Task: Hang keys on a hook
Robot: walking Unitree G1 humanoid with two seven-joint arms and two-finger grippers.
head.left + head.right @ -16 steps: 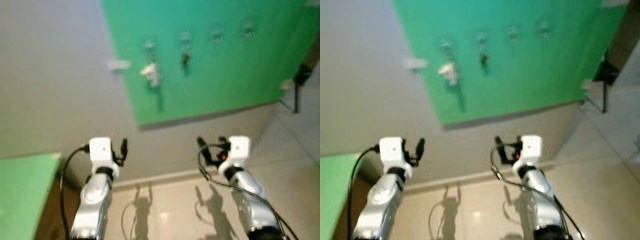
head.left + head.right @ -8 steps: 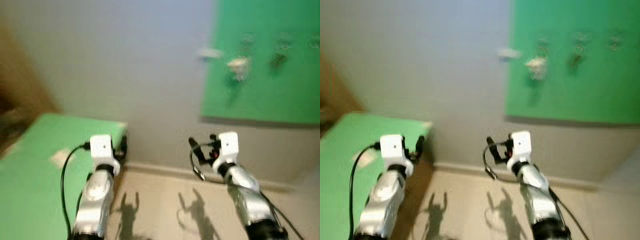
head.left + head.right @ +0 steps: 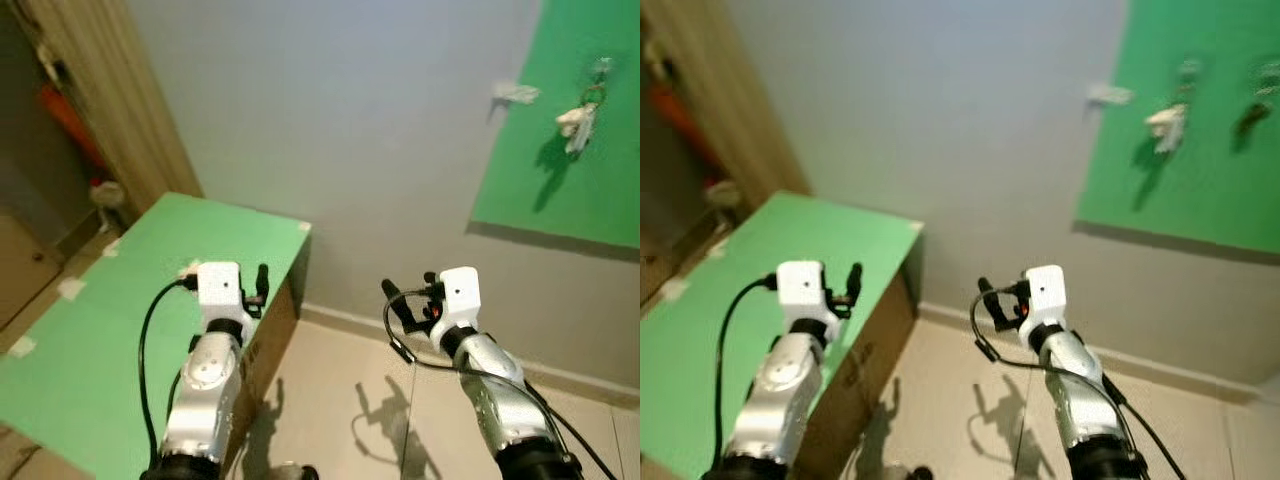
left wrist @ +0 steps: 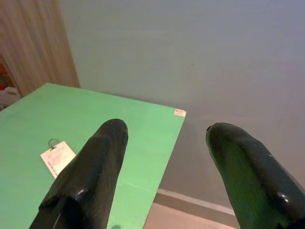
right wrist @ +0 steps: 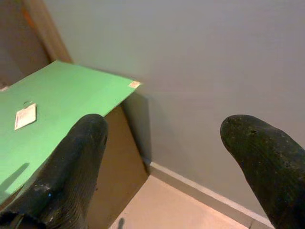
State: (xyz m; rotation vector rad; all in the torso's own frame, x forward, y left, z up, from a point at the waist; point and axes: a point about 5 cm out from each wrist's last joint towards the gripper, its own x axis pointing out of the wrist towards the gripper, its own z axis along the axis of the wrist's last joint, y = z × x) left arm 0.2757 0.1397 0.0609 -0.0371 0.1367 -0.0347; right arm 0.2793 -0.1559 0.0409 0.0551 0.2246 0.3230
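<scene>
- Both arms are up in front of the body, and the left gripper (image 4: 164, 157) has its jaws spread wide with nothing between them.
- The right gripper (image 5: 176, 157) is released too: its jaws stand well apart, gripping nothing.
- There are the keys (image 4: 57, 156): a ring with a pale rectangular tag, lying flat on the green worktop (image 3: 120, 300) at the robot's left, well apart from both grippers.
- The left gripper hovers above that worktop's near corner area; the right one hangs over the beige tiled floor (image 3: 340, 400).
- Up on the grey wall (image 3: 340, 130), to the right, a green board (image 3: 1200, 130) carries hooks.
- One hook already holds a whitish key bunch (image 3: 577, 118), and another has a dark item (image 3: 1248, 113) hanging from it.
- A small white piece (image 3: 515, 93) sits at the board's left edge.
</scene>
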